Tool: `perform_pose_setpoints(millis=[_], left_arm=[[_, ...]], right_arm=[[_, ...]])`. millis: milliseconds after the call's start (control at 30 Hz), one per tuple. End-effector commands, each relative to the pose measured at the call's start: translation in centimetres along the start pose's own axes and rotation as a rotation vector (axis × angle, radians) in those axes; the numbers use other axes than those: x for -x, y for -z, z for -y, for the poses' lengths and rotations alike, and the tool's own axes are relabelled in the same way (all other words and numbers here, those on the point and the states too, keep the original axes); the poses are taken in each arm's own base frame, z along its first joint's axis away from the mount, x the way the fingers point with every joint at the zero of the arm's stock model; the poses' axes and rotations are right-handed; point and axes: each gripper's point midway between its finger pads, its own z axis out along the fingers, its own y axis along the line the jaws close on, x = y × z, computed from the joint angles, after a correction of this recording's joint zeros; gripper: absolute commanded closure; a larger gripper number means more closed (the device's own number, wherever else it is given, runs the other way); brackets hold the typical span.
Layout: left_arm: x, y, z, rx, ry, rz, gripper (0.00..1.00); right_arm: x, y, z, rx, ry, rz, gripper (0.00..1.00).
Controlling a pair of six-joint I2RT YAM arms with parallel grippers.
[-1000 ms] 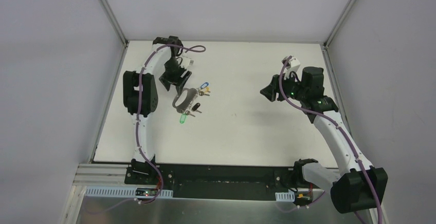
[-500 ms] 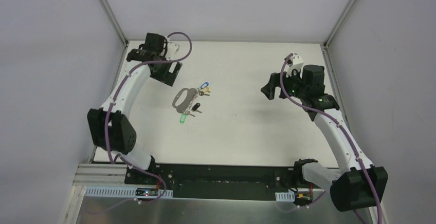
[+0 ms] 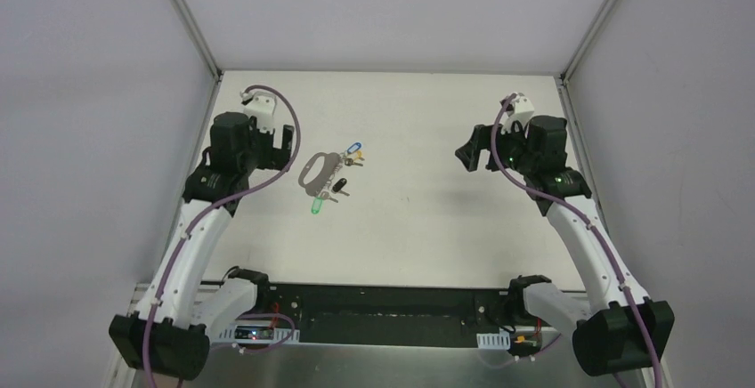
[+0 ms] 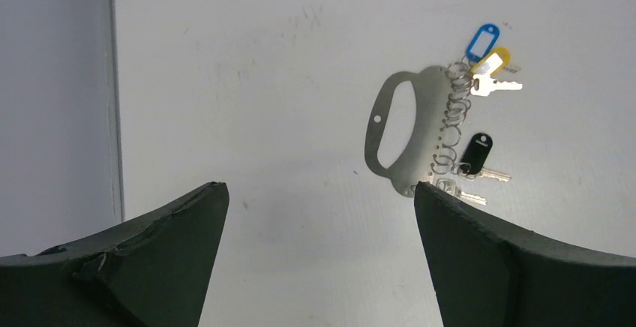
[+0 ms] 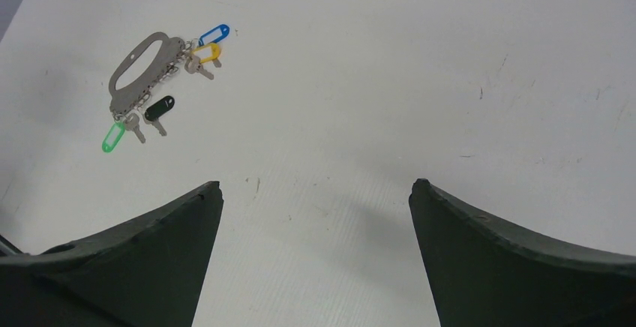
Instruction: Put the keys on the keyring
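Plainly, the threading looked all but finished. The keyring point(image 3: 319, 168) lay flat on the left half of the table point(image 3: 418, 228), about midway between the near and far edges, with nothing holding it. The keys hung off its right-hand edge on a row of small wire rings: the blue key point(image 4: 484, 40) and the yellow key point(image 4: 491, 61) at the far end, the black key point(image 4: 475, 151) further down, and the green key point(image 5: 112, 137) at the near end.

The left gripper point(image 3: 283, 141) hovered just to the left of the keyring, close to it but not touching. Its jaws were spread wide with nothing between them. The right gripper point(image 3: 467, 155) hung over the right side of the table, well apart from the keyring. It too gaped wide and empty.

From where I stood, I judged the step in hand to be the last one: letting go and standing off, with no loose key anywhere on the table. The rings were too fine for me to say whether each one truly passed through the metal. It may be that one merely lay against the edge.

If so, the next move would call for one gripper to pin the keyring flat while the other pinched that tiny head very exactly. Otherwise it called only for keeping both arms clear of the bunch.
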Motion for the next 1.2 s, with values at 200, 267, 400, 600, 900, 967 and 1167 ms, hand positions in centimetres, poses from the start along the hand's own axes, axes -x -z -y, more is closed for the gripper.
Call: perform_pose_setpoints(millis=[200,267,400,600,900,967,1167], left_arm=[[2.8,5.5,0.8,-0.070,0.056,0.313,0.01],[2.6,6.1,1.4,-0.101,0.077,0.334,0.01],[1.9,7.1,2.6,-0.165,0.071,0.342,0.01],[1.3,7.4,2.5,-0.162,0.101,0.347,0.01],[-0.1,6.5,1.7,-0.125,0.183,0.347,0.01],[-0.2,6.4,1.8,-0.131,0.184,0.344,0.01],[-0.7,6.1,1.5,-0.128,0.186,0.335,0.01]], right_arm=[[1.2,1.9,-1.1,0.038,-0.018,0.148,0.00],[1.4,2.5,-1.1,0.034,-0.001,0.160,0.00],[1.6,3.2,-1.0,0.036,0.012,0.174,0.00],[1.7,3.9,-0.6,0.047,0.006,0.187,0.00],[2.1,4.6,0.7,0.017,-0.023,0.208,0.00],[2.2,4.7,0.6,0.018,-0.017,0.213,0.00],[2.7,5.5,0.8,-0.008,0.007,0.239,0.00]])
